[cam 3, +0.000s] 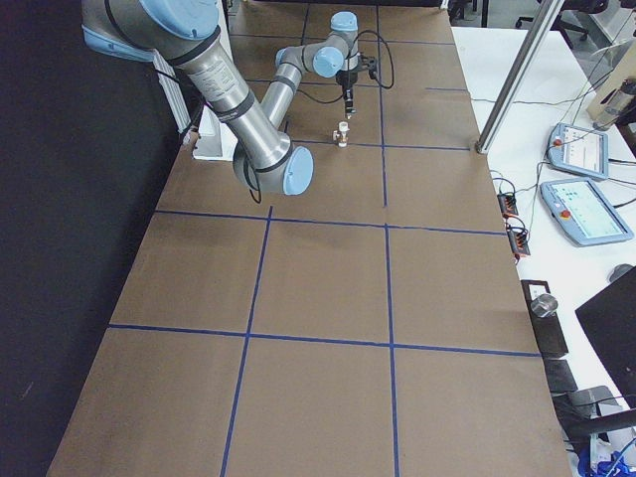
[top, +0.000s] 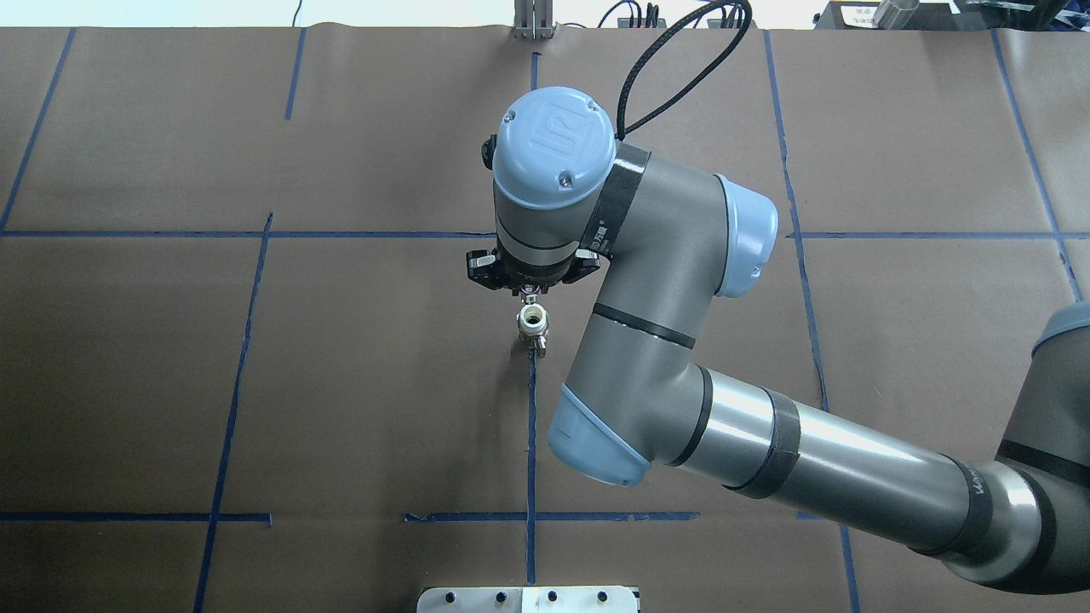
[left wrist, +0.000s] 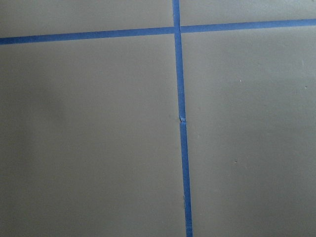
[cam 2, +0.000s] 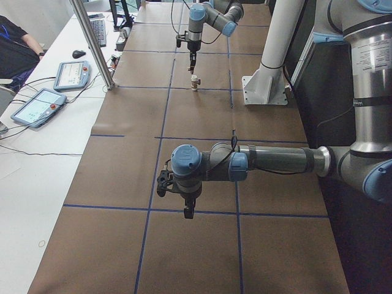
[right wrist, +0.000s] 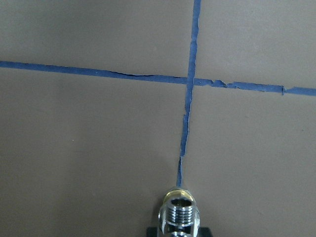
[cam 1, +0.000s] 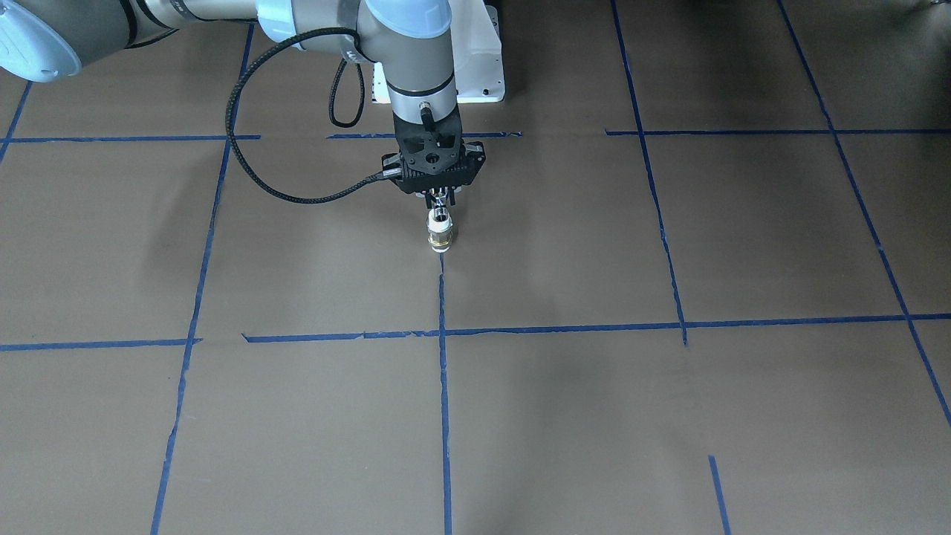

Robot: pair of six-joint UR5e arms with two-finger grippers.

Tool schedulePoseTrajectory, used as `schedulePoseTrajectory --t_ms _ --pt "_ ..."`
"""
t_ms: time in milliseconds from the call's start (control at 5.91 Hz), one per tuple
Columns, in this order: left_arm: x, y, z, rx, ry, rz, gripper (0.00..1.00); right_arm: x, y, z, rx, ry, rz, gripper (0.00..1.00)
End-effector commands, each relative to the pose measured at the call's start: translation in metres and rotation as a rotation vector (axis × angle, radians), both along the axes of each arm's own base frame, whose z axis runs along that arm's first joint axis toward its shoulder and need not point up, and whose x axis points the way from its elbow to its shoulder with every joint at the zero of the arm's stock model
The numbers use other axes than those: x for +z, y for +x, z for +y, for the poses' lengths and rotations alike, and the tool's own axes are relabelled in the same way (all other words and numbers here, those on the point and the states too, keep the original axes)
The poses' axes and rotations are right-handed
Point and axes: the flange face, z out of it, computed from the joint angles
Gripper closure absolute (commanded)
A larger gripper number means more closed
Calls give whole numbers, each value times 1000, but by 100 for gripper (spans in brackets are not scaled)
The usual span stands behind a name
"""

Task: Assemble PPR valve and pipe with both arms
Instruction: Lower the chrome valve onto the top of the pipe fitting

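The PPR valve (cam 1: 440, 236), white with a brass band, stands upright on the brown table at the end of a blue tape line. It also shows in the overhead view (top: 532, 321) and in both side views (cam 2: 195, 82) (cam 3: 341, 132). My right gripper (cam 1: 441, 198) points straight down over it and is shut on the chrome pipe (cam 1: 442, 214). The pipe's threaded end fills the bottom of the right wrist view (right wrist: 179, 215). The pipe hangs right at the valve's top; I cannot tell whether they touch. My left gripper (cam 2: 189, 212) hovers low over bare table far from them; I cannot tell whether it is open or shut.
Blue tape lines (cam 1: 443, 386) divide the brown table into squares. The white base plate (cam 1: 479, 74) of the robot's mount sits behind the right arm. A black cable (cam 1: 245, 160) loops beside the right wrist. A metal post (cam 2: 92, 43) and teach pendants (cam 2: 37, 105) are beside the table.
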Motion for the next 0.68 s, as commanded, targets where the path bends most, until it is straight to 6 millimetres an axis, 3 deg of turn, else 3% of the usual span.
schedulePoseTrajectory --t_ms 0,508 --pt "0 0 -1 0 1 0 0 6 -6 1 -2 -6 14 100" --pt "4 0 -1 1 -6 0 0 9 -14 10 -16 -6 19 100"
